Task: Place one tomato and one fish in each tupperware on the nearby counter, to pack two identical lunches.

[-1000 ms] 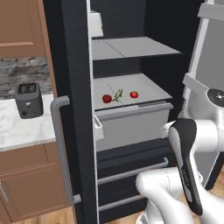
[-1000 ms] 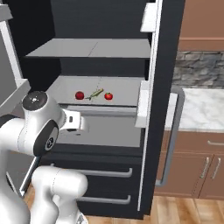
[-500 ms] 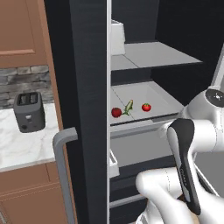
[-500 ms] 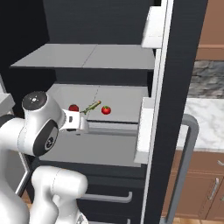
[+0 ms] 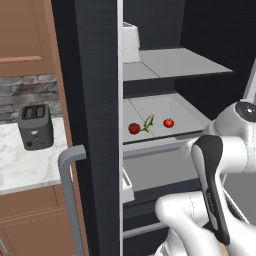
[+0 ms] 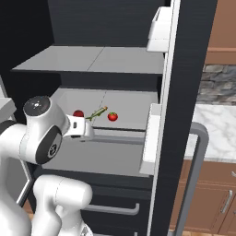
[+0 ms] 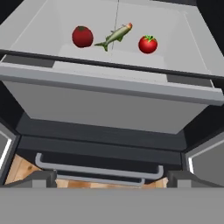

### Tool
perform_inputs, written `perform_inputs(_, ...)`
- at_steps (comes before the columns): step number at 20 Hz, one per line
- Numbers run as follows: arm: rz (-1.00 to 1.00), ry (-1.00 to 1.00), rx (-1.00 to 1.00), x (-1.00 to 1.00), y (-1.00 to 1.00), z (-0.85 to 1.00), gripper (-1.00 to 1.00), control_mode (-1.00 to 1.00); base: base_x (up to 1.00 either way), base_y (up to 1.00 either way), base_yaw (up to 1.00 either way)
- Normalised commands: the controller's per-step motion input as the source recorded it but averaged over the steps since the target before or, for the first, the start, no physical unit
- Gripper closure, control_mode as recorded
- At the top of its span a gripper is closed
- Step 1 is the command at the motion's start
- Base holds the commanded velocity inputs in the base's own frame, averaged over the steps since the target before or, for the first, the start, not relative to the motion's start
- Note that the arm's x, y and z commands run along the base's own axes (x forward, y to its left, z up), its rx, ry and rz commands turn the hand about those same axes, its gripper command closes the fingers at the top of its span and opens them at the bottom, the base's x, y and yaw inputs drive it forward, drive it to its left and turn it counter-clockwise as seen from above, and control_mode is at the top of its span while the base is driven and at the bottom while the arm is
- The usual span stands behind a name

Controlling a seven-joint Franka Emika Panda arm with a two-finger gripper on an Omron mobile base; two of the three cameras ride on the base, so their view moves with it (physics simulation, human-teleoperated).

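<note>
The hand (image 7: 112,177) sits low before the fridge, its fingers spread wide and holding nothing; the drawer front (image 7: 105,103) and shelf lip stand between it and the food, so a straight reach risks striking that edge. Farther in, on the grey shelf (image 7: 39,30), the yellowish fish (image 7: 116,36) lies between two tomatoes, one (image 7: 82,36) at its 9 o'clock, the other (image 7: 148,44) at 3; round tomatoes may roll off a loose pinch, and wide fingers could nudge the near fish.
</note>
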Motion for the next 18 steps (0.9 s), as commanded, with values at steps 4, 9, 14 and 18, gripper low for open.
perform_inputs(4, 0.00, -0.05, 0.00, 0.25, 0.00, -0.11, -1.00, -1.00, 0.00, 0.00, 0.00)
perform_inputs(9, 0.00, -0.03, 0.00, 0.33, 0.05, -0.09, -1.00, -1.00, 0.00, 0.00, 0.00)
perform_inputs(14, 0.00, -0.01, 0.05, 0.51, -0.01, 0.00, -1.00, -1.00, 0.00, 0.00, 0.00)
perform_inputs(18, -0.05, 0.00, 0.00, 0.66, -0.14, 0.00, -1.00, -1.00, 0.00, 0.00, 0.00)
